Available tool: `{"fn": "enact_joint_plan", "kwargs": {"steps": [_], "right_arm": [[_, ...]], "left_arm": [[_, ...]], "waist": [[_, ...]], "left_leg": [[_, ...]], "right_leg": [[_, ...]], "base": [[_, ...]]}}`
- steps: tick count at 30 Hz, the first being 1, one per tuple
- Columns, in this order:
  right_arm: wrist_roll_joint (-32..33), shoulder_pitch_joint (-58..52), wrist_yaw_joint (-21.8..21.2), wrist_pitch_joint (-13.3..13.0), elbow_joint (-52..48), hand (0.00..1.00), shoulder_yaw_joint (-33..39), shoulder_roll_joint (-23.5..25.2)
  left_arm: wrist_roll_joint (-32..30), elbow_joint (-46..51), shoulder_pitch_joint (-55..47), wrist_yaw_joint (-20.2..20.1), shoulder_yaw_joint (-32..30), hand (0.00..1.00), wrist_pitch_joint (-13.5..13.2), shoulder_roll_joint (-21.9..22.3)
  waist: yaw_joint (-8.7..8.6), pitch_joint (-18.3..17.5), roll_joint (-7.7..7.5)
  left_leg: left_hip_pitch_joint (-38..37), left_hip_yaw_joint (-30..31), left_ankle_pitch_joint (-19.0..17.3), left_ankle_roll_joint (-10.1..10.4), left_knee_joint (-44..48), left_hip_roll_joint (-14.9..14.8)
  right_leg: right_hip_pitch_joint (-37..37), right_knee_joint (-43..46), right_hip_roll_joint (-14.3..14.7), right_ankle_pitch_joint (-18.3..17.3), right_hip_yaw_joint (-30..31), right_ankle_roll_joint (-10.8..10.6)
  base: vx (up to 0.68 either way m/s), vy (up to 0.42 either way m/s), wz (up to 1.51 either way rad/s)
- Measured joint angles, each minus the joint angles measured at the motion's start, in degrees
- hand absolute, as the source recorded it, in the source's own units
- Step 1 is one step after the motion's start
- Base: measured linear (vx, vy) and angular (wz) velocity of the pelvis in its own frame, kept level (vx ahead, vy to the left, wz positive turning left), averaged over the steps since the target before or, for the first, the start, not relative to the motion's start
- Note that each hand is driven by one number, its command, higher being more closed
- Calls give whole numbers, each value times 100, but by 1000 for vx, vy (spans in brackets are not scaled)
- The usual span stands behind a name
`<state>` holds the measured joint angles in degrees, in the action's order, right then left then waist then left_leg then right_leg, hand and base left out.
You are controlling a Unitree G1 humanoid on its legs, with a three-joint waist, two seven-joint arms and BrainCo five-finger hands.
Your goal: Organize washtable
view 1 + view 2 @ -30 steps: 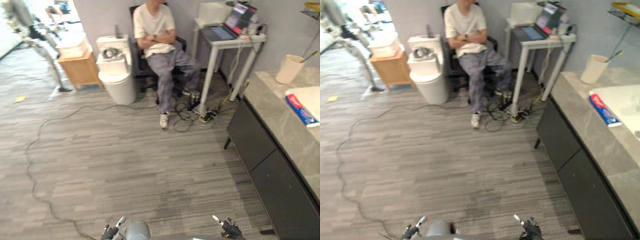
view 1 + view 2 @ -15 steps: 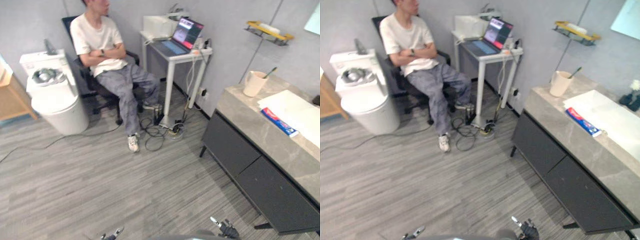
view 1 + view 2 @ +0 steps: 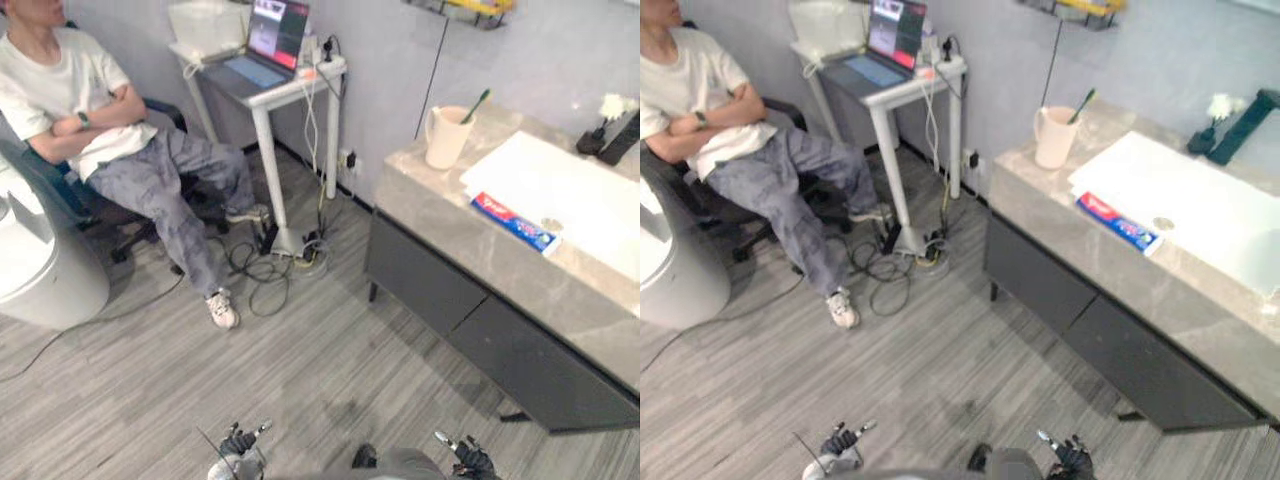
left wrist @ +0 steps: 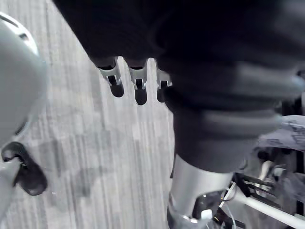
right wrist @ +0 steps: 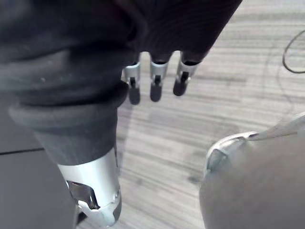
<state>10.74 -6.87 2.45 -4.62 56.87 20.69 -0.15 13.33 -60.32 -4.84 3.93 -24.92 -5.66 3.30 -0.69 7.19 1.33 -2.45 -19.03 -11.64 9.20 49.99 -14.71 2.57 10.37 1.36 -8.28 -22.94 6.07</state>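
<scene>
A cream cup and a red-blue toothpaste tube are carried on the grey worktop at right. The left hand and right hand are held low, fingers loosely extended, empty.

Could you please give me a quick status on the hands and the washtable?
Left hand and right hand open, empty, down low. Toothpaste tube and cup on washtable, untouched. Seated person off to the left.
</scene>
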Motion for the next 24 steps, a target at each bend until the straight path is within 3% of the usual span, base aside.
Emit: {"fn": "enact_joint_plan", "kwargs": {"steps": [2, 3, 4, 5, 8, 9, 10, 11, 14, 18, 21, 22, 24], "right_arm": [[7, 67, 7, 12, 57, 0, 12, 81], [8, 88, 7, 12, 140, 0, 26, 70], [10, 90, 7, 6, 209, 0, 26, 66], [20, 94, 10, 4, 252, 0, 28, 66], [16, 70, 10, -11, 246, 0, 3, 75], [8, 41, 14, -20, 238, 0, -88, 50], [-1, 22, 16, -7, 248, 0, -127, 65], [-69, -24, 9, -21, 237, 0, -225, 105], [-246, -32, 1, -19, 357, 0, -397, 204], [-232, 28, -12, -14, 460, 0, -313, 139], [-225, 136, -21, 4, 606, 0, -169, 76], [-183, 202, -21, 11, 670, 0, -1, 20], [-172, 247, -23, 41, 751, 0, 103, -4]], "left_arm": [[28, -31, -172, -1, -46, 0, -4, -13], [210, -36, -248, -1, -139, 0, -55, -19], [235, -39, -242, -5, -195, 0, -59, -19], [240, -39, -239, -12, -207, 0, -73, -26], [221, -88, -217, -13, -199, 0, -122, -49], [223, -151, -186, -4, -173, 0, -122, -68], [209, -176, -172, -2, -137, 0, -113, -139], [179, -244, -147, 14, 103, 0, -129, -262], [179, -348, -13, 51, 474, 0, -111, -521], [176, -524, 85, 118, 806, 0, -118, -577], [41, -607, 142, 101, 969, 0, -115, -587], [-53, -667, 169, 101, 1021, 0, -114, -550], [-60, -719, 210, 72, 1264, 0, -91, -576]], "waist": [[26, 0, -24], [79, -9, -42], [124, -14, -67], [143, -26, -94], [138, -55, -117], [154, -103, -115], [152, -148, -104], [139, -238, -222], [163, -315, -452], [166, -297, -429], [163, -251, -359], [138, -238, -232], [149, -219, -254]], "left_leg": [[177, 17, -168, -286, -438, 115], [264, 191, -276, -470, -1098, 221], [318, 429, -299, -510, -1570, 313], [365, 638, -311, -531, -1905, 371], [465, 1742, -245, -510, -3425, 470], [425, 1813, 270, -313, -3609, 523], [416, 1700, 265, -338, -3620, 626], [416, 1535, 229, -416, -3611, 713], [390, 1413, 145, -531, -3342, 987], [390, 1456, -23, -609, -2854, 1150], [398, 1571, -500, -687, -2507, 1103], [376, 1667, -789, -758, -2516, 1090], [276, 1500, -955, -857, -2718, 1185]], "right_leg": [[223, -183, -27, 60, 565, -90], [274, -265, -105, 109, 1055, -169], [331, -307, -172, 144, 1324, -234], [329, -351, -232, 168, 1491, -286], [328, -411, -466, 161, 2141, -718], [334, -397, -564, 111, 2296, -912], [353, -435, -671, 124, 2330, -1012], [382, -404, -755, 170, 2197, -1058], [321, -446, -852, 207, 2172, -993], [312, -465, -975, 243, 2644, -999], [154, -505, -910, 197, 3086, -1300], [17, -468, -885, 209, 3270, -1409], [-233, -251, -888, 163, 3455, -1362]], "base": [[250, 139, -171], [198, 193, -169], [207, 216, -164], [161, 215, -131], [184, 395, -107], [95, 261, -56], [208, 360, -47], [226, 312, -34], [184, 209, -40], [46, 146, -57], [-23, 155, -101], [-59, 187, -102], [-76, 163, -95]]}}
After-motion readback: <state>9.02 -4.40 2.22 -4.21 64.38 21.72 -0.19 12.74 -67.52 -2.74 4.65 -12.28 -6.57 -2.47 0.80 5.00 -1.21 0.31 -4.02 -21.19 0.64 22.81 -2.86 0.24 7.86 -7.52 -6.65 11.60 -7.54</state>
